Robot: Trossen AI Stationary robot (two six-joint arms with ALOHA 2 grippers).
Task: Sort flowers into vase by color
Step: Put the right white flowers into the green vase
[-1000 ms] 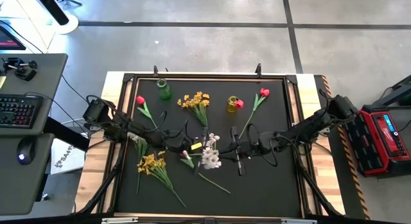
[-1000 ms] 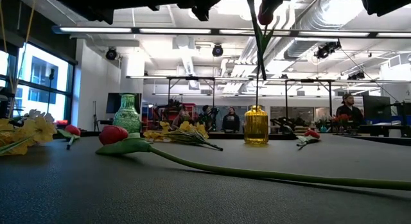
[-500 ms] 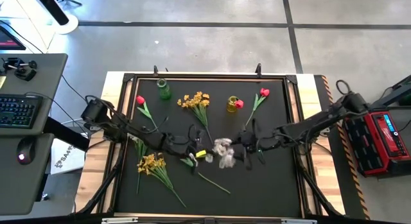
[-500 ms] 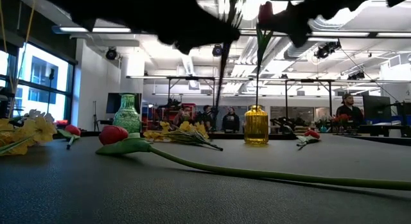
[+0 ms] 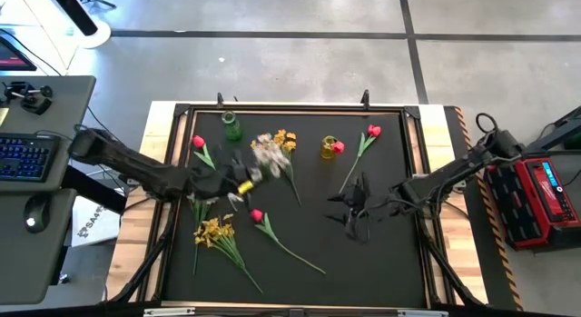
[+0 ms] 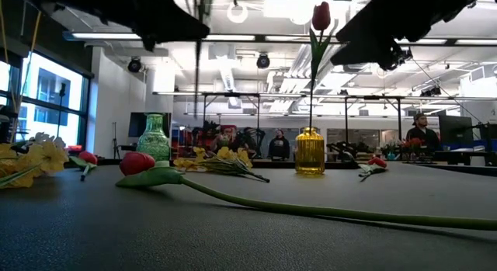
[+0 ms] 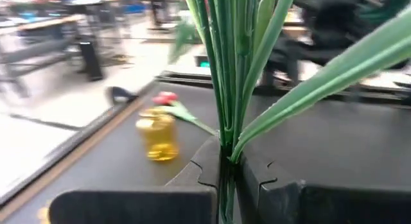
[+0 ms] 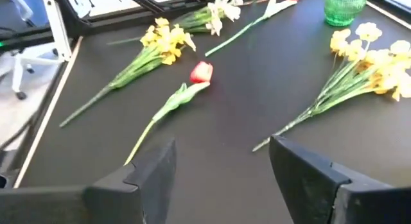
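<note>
Bright, even overhead lighting, ceiling strip lights [image 6: 256, 39] glaring in the low view, arms silhouetted there, motion blur across the left wrist view, soft shadows.

Partly readable lettering, "SA…", is seen on a white sign beside the table in the high view: nothing legible is shown on the table, on the vases or on the arms.

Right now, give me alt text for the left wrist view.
The left gripper has its jaws shut on a bundle of green flower stems rising upright. Beyond, a yellow vase stands on the dark table, a red tulip beside it.
</note>
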